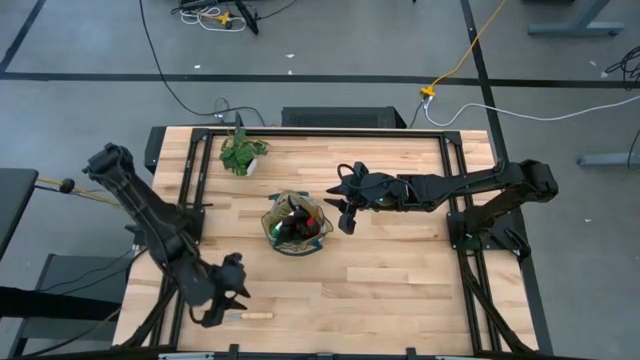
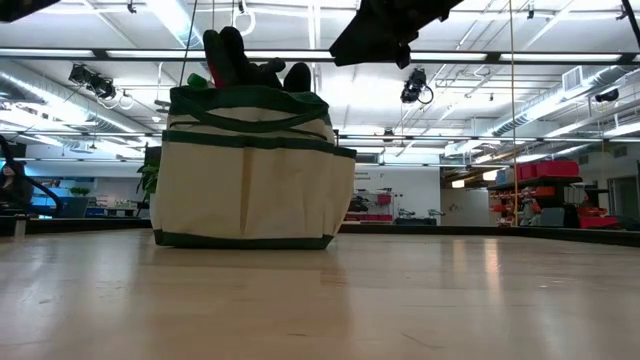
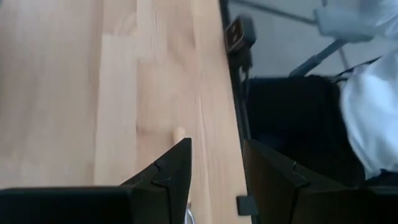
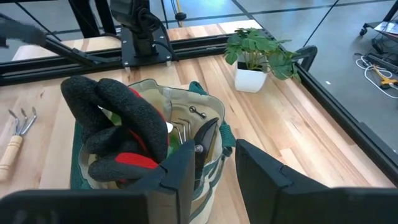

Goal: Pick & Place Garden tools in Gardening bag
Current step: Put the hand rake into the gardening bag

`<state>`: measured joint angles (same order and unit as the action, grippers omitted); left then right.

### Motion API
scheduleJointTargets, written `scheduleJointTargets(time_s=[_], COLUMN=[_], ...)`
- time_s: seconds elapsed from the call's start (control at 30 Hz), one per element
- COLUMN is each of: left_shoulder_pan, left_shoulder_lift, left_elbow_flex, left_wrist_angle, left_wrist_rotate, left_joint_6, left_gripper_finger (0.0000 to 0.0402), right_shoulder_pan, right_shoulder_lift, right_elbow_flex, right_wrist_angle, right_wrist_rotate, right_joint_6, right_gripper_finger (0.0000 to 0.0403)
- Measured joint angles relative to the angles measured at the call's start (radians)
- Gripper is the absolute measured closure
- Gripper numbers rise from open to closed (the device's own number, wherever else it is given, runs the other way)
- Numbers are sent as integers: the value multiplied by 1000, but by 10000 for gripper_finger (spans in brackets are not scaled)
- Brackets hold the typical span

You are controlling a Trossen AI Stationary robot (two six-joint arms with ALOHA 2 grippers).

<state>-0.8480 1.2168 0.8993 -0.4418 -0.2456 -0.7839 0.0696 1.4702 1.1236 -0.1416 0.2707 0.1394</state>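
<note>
Wooden plank table (image 1: 400, 290) fills the middle of the high view, set on grey floor with cables trailing across the upper part of the frame. No brand, label or readable writing shows on any item.

Gardening bag (image 1: 296, 223) stands at centre frame, beige with dark green trim. In the right wrist view, red and black gloves (image 4: 118, 134), dark-handled pruning shears (image 4: 202, 146) and metal tines of a hand fork (image 4: 180, 130) protrude from its mouth; contents lower down are hidden.

Potted plant (image 1: 241, 153) sits at upper centre-left of the high view.

Right gripper (image 1: 345, 212) hovers just right of the bag, fingers parted, grasping nothing.

Left gripper (image 1: 228, 300) is at lower left of the high view, fingers parted and empty, well above a wooden-handled hand fork (image 1: 252, 316) lying on the table. Its head is largely covered by the gripper; the left wrist view shows only the handle tip and a bit of the metal
</note>
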Motion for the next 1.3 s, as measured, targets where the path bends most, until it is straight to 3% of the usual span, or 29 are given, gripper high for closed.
scheduleJointTargets(time_s=[0.67,1.3], left_shoulder_pan=[-43,-36], left_shoulder_lift=[293,422], left_elbow_flex=[0,0], left_wrist_angle=[87,84], left_wrist_rotate=[76,84], left_joint_6=[-97,-103], left_gripper_finger=[251,251], right_shoulder_pan=[0,0], right_shoulder_lift=[0,0], right_elbow_flex=[0,0], right_wrist_angle=[9,10], right_wrist_rotate=[0,0], right_joint_6=[1,1], right_gripper_finger=[284,284])
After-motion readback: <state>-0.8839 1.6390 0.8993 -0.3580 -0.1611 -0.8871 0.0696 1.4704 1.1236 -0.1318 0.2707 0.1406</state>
